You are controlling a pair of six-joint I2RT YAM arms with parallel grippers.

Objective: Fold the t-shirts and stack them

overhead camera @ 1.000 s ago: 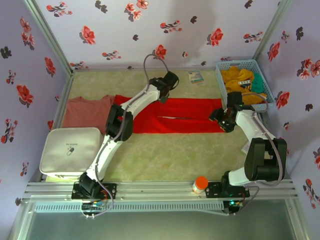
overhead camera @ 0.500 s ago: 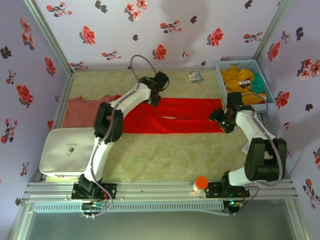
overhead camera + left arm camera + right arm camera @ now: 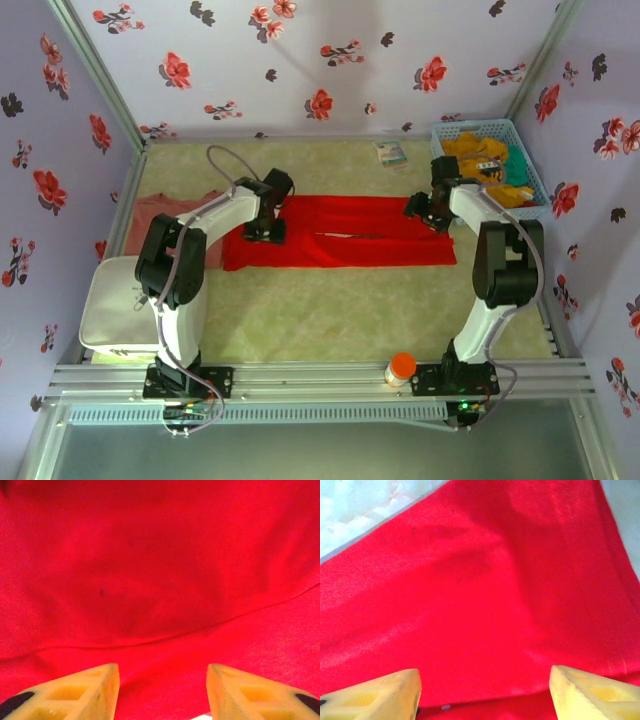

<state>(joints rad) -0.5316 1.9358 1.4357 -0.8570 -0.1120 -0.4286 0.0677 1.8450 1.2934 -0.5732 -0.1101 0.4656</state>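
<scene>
- The red shirt (image 3: 350, 235) lies flat on the surface (image 3: 350, 310) as a long folded band, its long axis running left to right across the middle of the top view
- Its left end lies next to a pink shirt (image 3: 150, 215), paler and faded, spread at the left edge; whether the two overlap I cannot tell
- The red cloth is bright, matte and finely woven, with soft shallow creases; a thin pale line runs lengthwise along its middle
- The left gripper (image 3: 265, 230) is over the band's left end; in its wrist view (image 3: 162, 680) the jaws stand released, with yellow fingers (image 3: 75, 690) apart over the red shirt (image 3: 160, 570) and a curved fold edge
- The right gripper (image 3: 425, 210) is at the right end, near a blue basket (image 3: 525, 170); its jaws (image 3: 482, 695) are also spread wide, holding nothing, over the red shirt (image 3: 470, 605)
- The pale, fuzzy surface (image 3: 350, 505) shows beyond the shirt's straight edge
</scene>
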